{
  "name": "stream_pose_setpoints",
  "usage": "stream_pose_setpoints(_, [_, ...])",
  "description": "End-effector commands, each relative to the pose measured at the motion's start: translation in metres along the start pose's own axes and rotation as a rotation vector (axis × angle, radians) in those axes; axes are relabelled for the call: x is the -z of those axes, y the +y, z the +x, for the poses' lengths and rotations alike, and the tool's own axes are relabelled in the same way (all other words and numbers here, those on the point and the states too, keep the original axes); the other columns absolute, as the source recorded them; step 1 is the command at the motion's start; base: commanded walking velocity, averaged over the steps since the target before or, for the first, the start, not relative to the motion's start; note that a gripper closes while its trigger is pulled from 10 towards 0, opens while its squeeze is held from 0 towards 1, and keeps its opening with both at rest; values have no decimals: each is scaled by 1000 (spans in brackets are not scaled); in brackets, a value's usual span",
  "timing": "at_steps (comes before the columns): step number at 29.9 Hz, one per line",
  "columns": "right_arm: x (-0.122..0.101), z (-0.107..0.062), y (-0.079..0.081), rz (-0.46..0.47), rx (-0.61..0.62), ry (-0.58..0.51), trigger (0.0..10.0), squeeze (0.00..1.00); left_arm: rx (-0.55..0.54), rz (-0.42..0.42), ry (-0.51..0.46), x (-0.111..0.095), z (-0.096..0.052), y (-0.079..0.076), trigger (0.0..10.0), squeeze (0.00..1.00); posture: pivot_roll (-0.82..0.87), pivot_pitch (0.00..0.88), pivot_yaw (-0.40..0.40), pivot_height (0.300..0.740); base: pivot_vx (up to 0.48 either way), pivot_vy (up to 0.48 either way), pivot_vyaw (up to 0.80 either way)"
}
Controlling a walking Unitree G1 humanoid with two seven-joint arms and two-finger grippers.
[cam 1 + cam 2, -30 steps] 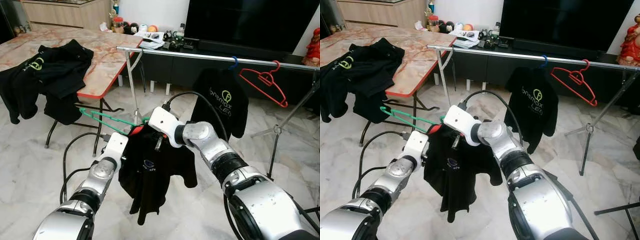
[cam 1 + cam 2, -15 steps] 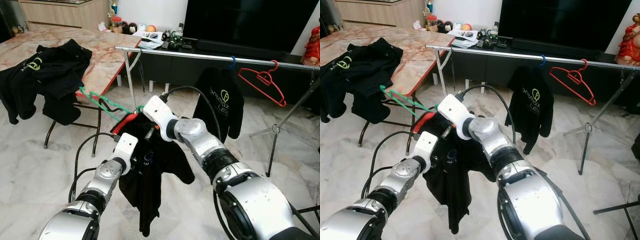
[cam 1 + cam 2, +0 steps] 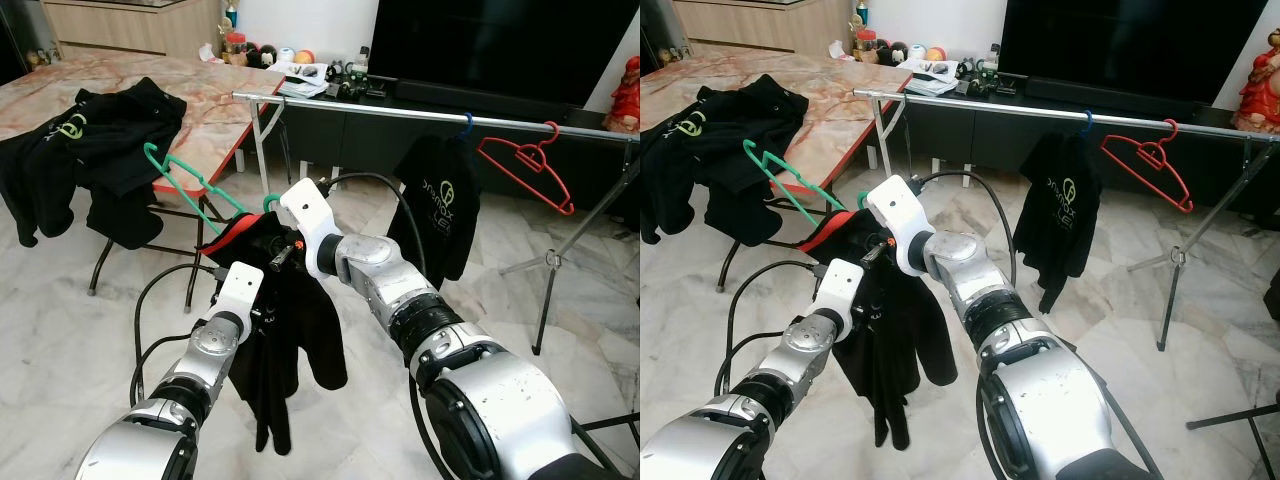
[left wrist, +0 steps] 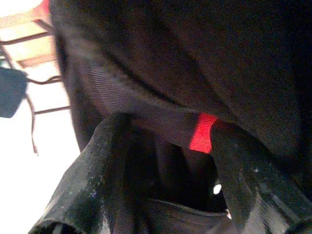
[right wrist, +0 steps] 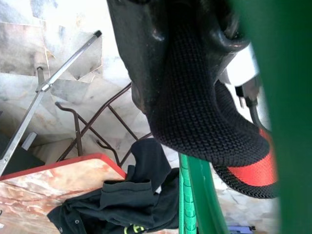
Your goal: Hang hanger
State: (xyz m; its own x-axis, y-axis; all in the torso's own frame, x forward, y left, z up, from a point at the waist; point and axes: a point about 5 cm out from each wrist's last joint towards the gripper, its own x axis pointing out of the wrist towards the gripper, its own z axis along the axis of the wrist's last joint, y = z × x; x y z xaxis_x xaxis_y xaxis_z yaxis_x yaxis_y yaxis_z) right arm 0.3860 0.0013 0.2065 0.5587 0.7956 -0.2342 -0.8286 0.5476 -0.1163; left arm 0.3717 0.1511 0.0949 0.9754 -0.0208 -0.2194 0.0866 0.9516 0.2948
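Note:
A green hanger [image 3: 186,182] is tilted up to the left, its hook [image 3: 270,204] beside my right gripper [image 3: 279,244]. A black shirt [image 3: 292,335] with a red-trimmed collar [image 5: 246,173] hangs from it in a narrow bunch. My right gripper is shut on the green hanger [image 5: 195,195] at the collar. From below, my left gripper [image 3: 266,300] reaches in, its fingers [image 4: 92,165] open at the shirt's collar fabric by a red tag [image 4: 201,132]. The metal clothes rail [image 3: 420,112] runs across behind, beyond both arms.
On the rail hang a red hanger [image 3: 530,165] and a black shirt on a blue hanger [image 3: 442,215]. A marble-topped folding table [image 3: 215,115] at the left holds black clothes [image 3: 100,140]. Cables [image 3: 150,300] loop over the marble floor. A dark TV unit stands behind.
The green hanger has swung up, its far end rising to the left. My right gripper shifted left with the shirt, which now hangs narrower and more bunched.

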Motion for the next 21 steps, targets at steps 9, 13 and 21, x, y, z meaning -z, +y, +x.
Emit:
stream_pose_setpoints(9, [-19,1,0,2,-10,-56,10000,0,-156,19,-2,-10,3,12,10000,0,120,0,-89,740,0,0,0])
stream_pose_setpoints(13, [-19,1,0,7,-10,-57,10000,0,-145,19,-2,-9,3,8,10000,0,120,0,-89,740,0,0,0])
stream_pose_setpoints(21, [-19,1,0,11,-16,-58,10000,0,-298,59,66,0,1,26,10000,0,119,0,-88,740,0,0,0])
